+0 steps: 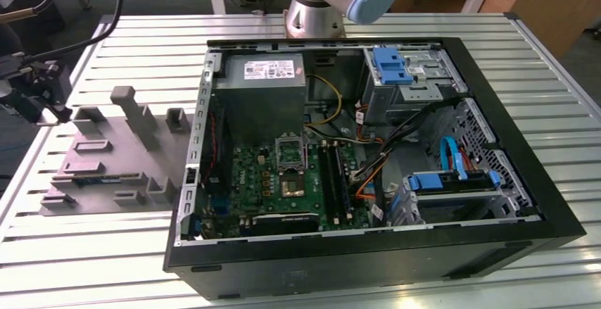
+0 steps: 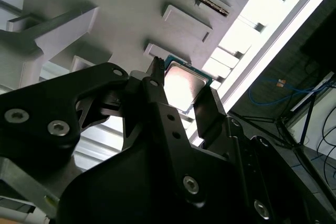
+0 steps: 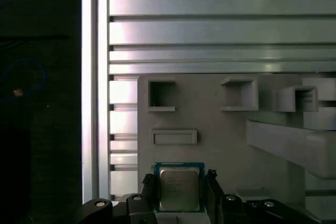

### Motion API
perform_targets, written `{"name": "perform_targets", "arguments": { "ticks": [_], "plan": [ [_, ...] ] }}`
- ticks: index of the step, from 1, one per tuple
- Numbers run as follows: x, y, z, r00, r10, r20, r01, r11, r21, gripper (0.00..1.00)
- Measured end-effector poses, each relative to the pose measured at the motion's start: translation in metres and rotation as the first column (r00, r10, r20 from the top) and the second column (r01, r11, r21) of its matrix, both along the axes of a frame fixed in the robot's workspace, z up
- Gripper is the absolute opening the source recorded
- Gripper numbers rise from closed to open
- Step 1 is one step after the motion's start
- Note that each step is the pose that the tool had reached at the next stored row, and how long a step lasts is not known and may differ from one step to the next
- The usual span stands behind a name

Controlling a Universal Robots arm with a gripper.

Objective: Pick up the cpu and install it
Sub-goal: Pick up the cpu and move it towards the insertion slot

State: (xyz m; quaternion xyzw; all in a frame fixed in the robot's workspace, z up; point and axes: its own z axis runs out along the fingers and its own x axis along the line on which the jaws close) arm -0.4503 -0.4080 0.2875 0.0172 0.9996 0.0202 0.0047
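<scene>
First wrist view: I am watching the black gripper clamping the cpu, a flat silvery square with a green rim, near the edge of the matte grey moulded tray.

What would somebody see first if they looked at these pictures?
Probably the big open computer case on the slatted metal table, its green motherboard showing in the exterior view. In the first wrist view, a shiny square cpu sits pinched between the black fingers, above a grey holder tray.
</scene>
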Motion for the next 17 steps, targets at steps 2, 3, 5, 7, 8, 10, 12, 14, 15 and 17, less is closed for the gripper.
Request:
{"name": "perform_targets", "arguments": {
  "ticks": [2,3,5,7,8,10,12,14,15,17],
  "plan": [
    [0.0000,0.0000,0.0008,1.0000,0.000,0.0001,0.000,1.0000,0.0001,0.47],
    [0.0000,0.0000,0.0011,1.0000,0.000,0.0001,0.000,1.0000,0.0000,0.47],
    [0.0000,0.0000,0.0021,1.0000,0.000,-0.0001,0.000,1.0000,-0.0001,0.47],
    [0.0000,0.0000,0.0030,1.0000,0.000,0.0000,0.000,1.0000,0.0000,0.47],
    [0.0000,0.0000,0.0035,1.0000,0.000,0.0000,0.000,1.0000,0.0000,0.47],
    [0.0000,0.0000,0.0042,1.0000,0.000,0.0001,0.000,1.0000,0.0001,0.47],
    [0.0000,0.0000,0.0045,1.0000,0.000,0.0000,0.000,1.0000,0.0000,0.47],
    [0.0000,0.0000,0.0046,1.0000,0.000,0.0000,0.000,1.0000,0.0000,0.47],
    [0.0000,0.0000,0.0046,1.0000,0.000,0.0000,0.000,1.0000,0.0000,0.47],
    [0.0000,0.0000,0.0047,1.0000,0.000,0.0000,0.000,1.0000,0.0000,0.47]
  ]
}}
